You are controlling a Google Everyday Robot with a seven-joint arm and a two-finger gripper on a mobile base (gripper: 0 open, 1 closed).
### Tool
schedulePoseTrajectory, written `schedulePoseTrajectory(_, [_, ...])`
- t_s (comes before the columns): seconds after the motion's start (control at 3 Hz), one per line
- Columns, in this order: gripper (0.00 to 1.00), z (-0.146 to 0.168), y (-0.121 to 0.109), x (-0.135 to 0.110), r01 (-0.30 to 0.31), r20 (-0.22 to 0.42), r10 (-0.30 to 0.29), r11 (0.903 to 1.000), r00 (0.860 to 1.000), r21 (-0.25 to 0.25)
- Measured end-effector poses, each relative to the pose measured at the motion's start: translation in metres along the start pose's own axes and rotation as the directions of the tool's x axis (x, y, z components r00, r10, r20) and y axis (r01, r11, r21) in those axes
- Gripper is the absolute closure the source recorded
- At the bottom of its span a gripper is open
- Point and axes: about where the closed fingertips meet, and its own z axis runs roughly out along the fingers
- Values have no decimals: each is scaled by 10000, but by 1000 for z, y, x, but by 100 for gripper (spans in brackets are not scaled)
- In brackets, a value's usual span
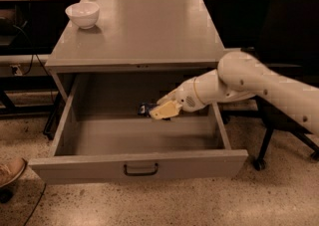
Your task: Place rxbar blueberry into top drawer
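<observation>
The top drawer (134, 168) of the grey cabinet stands pulled wide open, its dark curved handle on the front panel. My gripper (158, 112) is inside the drawer's opening, above its floor and toward the back right, reaching in from the right. It is shut on the rxbar blueberry (145, 109), whose dark blue end sticks out to the left of the pale fingers (165, 111). The bar hangs clear above the drawer floor.
A white bowl (82, 14) sits on the cabinet top (144, 26) at its back left corner. A black office chair (289, 31) stands to the right behind my arm. A shoe (9, 171) shows at the bottom left on the speckled floor.
</observation>
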Motion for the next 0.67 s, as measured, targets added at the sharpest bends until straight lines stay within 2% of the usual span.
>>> schedulePoseTrajectory(0.33, [100, 45, -14, 12, -468, 161, 463, 9982, 9988, 366])
schedulePoseTrajectory(0.67, [84, 81, -36, 16, -924, 636, 873, 9923, 9941, 827])
